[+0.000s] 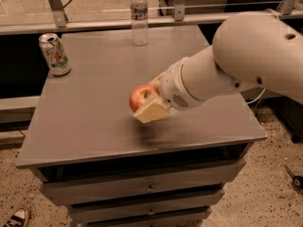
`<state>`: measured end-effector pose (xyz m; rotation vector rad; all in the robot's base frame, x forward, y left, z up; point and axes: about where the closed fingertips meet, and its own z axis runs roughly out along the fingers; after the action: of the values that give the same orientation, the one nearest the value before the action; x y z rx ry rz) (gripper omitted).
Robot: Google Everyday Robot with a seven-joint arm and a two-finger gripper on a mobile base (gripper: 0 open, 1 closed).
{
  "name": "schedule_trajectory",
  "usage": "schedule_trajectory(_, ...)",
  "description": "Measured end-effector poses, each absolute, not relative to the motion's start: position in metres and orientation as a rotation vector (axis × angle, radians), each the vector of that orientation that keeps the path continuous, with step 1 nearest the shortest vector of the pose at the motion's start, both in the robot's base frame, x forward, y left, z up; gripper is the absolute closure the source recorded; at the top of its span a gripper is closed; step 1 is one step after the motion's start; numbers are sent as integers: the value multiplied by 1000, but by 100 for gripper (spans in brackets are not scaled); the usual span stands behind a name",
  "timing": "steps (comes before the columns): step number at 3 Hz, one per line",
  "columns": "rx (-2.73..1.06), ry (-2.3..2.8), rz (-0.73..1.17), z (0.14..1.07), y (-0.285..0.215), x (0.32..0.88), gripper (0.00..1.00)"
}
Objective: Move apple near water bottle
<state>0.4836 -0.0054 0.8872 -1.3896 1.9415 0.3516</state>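
Note:
The red apple (140, 97) with yellowish patches is held in my gripper (148, 101), lifted a little above the middle of the grey tabletop (94, 103). A cream finger pad (151, 111) sits under the apple's near side and another shows behind it. The clear water bottle (138, 17) with a white cap stands upright at the table's far edge, well beyond the apple. My big white arm comes in from the right and hides the table's right side.
A white-green drink can (55, 55) stands at the table's far left corner. Drawers (147, 188) are below the tabletop. A metal rail and glass panel run behind the table. A shoe (14, 218) is on the floor at lower left.

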Motion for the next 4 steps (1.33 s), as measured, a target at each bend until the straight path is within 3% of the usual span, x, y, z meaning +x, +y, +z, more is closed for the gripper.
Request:
schedule_trajectory(1, -1386, 1938, 341, 891, -7, 485, 100)
schedule_trajectory(3, -1334, 1889, 296, 907, -20, 513, 100)
schedule_trajectory(4, -1202, 1793, 212, 942, -58, 602, 100)
